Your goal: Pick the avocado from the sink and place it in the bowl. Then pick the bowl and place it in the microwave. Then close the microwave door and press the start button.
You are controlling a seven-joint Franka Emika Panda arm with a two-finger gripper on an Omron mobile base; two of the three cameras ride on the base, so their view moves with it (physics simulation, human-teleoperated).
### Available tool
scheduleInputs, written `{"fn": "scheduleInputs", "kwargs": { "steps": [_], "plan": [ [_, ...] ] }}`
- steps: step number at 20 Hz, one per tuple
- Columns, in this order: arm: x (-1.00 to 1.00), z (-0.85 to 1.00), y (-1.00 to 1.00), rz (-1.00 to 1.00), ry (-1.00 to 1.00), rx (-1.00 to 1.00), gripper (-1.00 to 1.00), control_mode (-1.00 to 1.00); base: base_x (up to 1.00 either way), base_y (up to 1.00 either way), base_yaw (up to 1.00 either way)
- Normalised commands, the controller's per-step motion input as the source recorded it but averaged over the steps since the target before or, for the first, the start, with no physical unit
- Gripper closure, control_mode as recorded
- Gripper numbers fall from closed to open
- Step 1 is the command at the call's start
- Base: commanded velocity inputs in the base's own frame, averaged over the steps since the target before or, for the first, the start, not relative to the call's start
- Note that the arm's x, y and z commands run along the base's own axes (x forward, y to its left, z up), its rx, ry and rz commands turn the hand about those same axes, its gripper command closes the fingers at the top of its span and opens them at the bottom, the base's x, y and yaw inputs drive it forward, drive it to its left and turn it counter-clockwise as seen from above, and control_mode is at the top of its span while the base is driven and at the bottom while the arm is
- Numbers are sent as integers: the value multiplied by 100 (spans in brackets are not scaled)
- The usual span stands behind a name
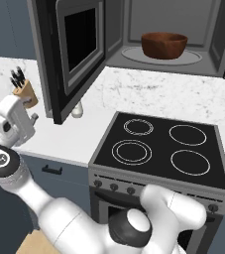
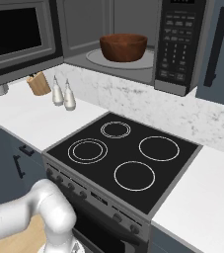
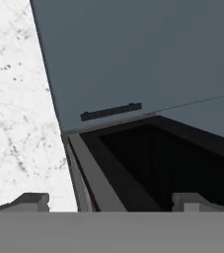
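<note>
The reddish-brown bowl (image 1: pixel 163 44) (image 2: pixel 124 47) stands on the glass turntable inside the open microwave (image 1: pixel 148 20) (image 2: pixel 133 15). The avocado is hidden and the sink is out of view. The microwave door (image 1: pixel 72 54) (image 2: pixel 15 34) is swung wide open to the left. My white hand (image 1: pixel 7 121) hangs left of the door, outside it, over the counter. In the hand view my gripper (image 3: pixel 111 201) is open, with the door's grey edge (image 3: pixel 91 178) and dark window between its spread fingertips (image 3: pixel 32 200). Nothing is held.
A black four-burner stove (image 1: pixel 158 149) (image 2: pixel 123 153) sits below the microwave. A knife block (image 1: pixel 25 92) (image 2: pixel 38 84) and two white shakers (image 2: pixel 64 94) stand on the left counter. The keypad panel (image 2: pixel 175 44) is on the microwave's right. A blue-grey cabinet with a dark handle (image 3: pixel 111 111) lies beyond the door.
</note>
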Motion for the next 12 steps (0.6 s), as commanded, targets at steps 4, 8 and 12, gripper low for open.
{"fn": "scheduleInputs", "kwargs": {
  "steps": [4, 8, 12],
  "plan": [
    [7, 34, -55, 0, -10, 7, -100, -100, 0, 0, 0],
    [0, 64, -65, 1, -17, 11, -100, -100, 0, 0, 0],
    [-6, 61, -75, 3, -21, 13, -100, -100, 0, 0, 0]
  ]
}}
